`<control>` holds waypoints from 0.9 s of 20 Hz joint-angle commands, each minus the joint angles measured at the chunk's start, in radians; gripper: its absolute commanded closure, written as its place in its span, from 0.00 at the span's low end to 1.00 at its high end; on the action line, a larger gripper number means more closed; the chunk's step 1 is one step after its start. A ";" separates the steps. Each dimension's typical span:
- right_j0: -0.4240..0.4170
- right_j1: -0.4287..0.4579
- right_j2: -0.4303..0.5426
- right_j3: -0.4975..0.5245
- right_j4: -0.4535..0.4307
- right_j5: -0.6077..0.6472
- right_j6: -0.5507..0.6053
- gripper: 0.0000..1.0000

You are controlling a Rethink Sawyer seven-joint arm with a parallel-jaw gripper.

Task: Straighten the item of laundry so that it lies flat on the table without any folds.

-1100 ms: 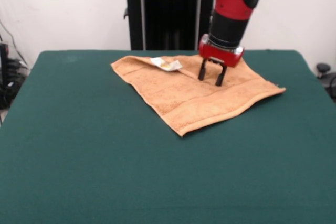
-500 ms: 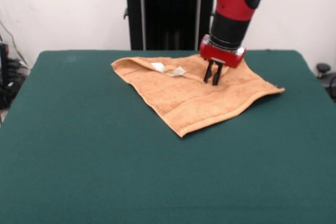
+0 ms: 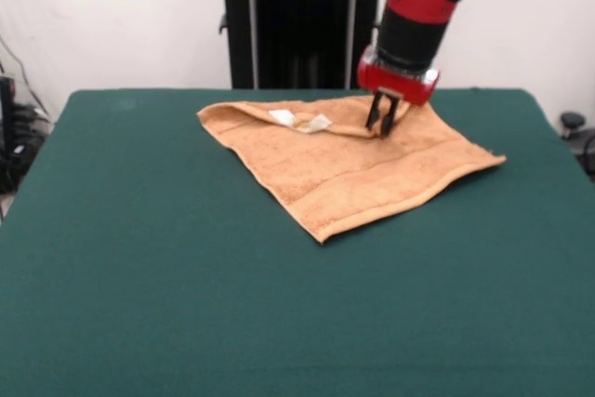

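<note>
The item of laundry, an orange-tan towel [image 3: 344, 174], lies on the far middle of the green table [image 3: 186, 276]. Its near corner points toward the camera. The far edge is folded over, and a small white label [image 3: 299, 121] shows on that fold. My gripper [image 3: 382, 127] comes down from the red arm onto the far right part of the towel. Its fingers are shut on a pinch of the folded edge, which stands slightly raised there.
A black stand [image 3: 288, 25] rises behind the table's far edge. Cables and dark gear [image 3: 14, 137] sit off the left side, and a small dark object [image 3: 572, 123] sits off the right side. Green table surface spreads wide in front of the towel.
The fingers were open over the towel a second ago, then closed on the cloth. The gripper has since risen a little toward the far side, with the fold and label hardly moved.
</note>
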 commanded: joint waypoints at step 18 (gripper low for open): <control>0.045 -0.227 -0.029 -0.020 -0.058 0.430 0.142 1.00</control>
